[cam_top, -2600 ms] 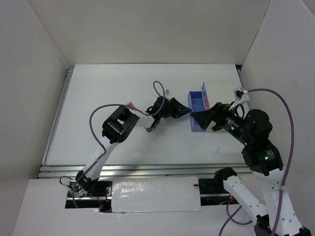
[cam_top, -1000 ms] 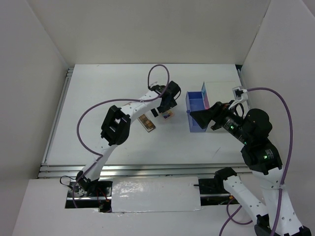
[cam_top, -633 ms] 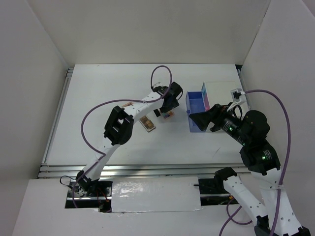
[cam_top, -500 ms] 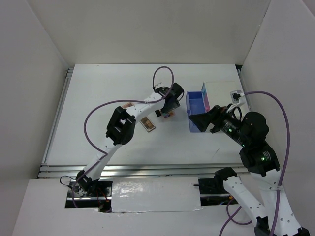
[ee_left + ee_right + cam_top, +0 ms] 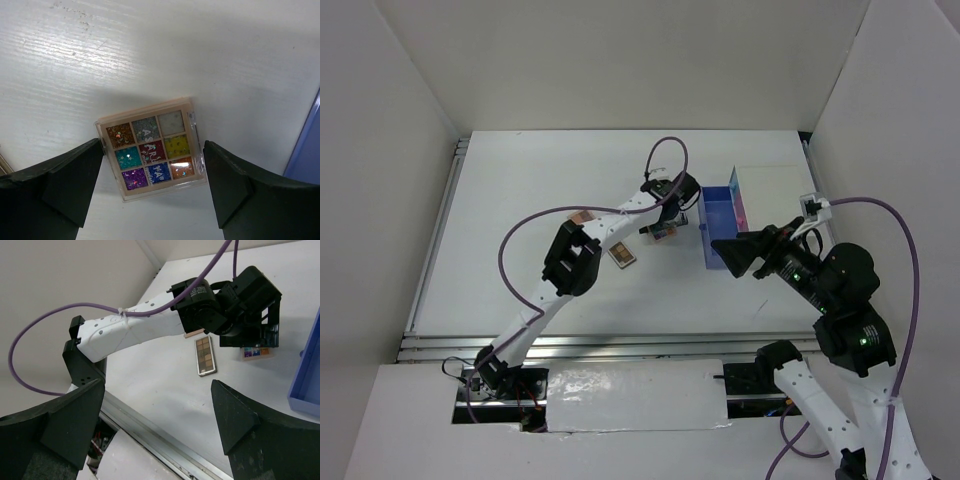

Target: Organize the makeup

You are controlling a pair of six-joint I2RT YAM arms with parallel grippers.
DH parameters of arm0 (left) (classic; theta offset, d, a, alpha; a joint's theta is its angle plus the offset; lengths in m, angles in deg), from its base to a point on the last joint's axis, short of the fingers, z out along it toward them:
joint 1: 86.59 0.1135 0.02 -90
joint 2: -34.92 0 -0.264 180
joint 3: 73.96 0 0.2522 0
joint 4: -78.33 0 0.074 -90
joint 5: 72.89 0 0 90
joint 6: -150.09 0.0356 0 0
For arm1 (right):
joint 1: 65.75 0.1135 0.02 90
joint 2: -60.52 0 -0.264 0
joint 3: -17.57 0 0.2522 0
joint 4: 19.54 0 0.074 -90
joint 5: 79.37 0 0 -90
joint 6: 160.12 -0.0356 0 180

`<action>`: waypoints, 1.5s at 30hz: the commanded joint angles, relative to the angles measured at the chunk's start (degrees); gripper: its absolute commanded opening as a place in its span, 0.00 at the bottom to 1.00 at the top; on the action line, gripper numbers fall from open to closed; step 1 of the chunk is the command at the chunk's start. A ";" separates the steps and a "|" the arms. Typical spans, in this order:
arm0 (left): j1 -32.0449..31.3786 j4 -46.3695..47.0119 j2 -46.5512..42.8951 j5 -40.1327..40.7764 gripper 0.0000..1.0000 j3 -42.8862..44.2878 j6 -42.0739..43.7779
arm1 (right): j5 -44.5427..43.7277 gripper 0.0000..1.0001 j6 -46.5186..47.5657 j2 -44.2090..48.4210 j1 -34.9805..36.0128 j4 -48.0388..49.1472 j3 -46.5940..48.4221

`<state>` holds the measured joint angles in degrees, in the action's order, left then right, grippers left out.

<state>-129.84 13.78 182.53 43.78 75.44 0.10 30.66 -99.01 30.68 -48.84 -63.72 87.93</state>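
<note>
A small square palette (image 5: 152, 149) with nine glittery coloured pans lies flat on the white table. My left gripper (image 5: 154, 185) hangs just above it, open, one finger on each side and neither touching it. From above, the left gripper (image 5: 663, 222) is beside the blue drawer (image 5: 719, 222), over that square palette (image 5: 665, 233). A long brown eyeshadow palette (image 5: 622, 255) lies to its left, and a pinkish palette (image 5: 582, 217) further left. My right gripper (image 5: 738, 252) is open and empty by the drawer's near end. The other makeup is out of view.
A pink drawer (image 5: 738, 193) stands on edge beside the blue one, with the white box (image 5: 772, 185) behind it. White walls enclose the table on three sides. A metal rail (image 5: 165, 440) runs along the near edge. The left arm's purple cable (image 5: 665, 155) loops above its wrist.
My left gripper has moved left, away from the blue drawer, and now stands over the square palette. The right arm has drawn back a little toward its base. No makeup has moved.
</note>
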 commanded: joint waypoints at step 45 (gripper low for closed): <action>-4.22 39.18 -24.58 -26.05 0.10 -20.51 13.85 | -5.27 0.95 0.14 -0.65 0.41 -1.58 5.27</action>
<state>-134.12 45.23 156.68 22.78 50.89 15.86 26.31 -98.87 30.72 -48.75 -65.14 90.50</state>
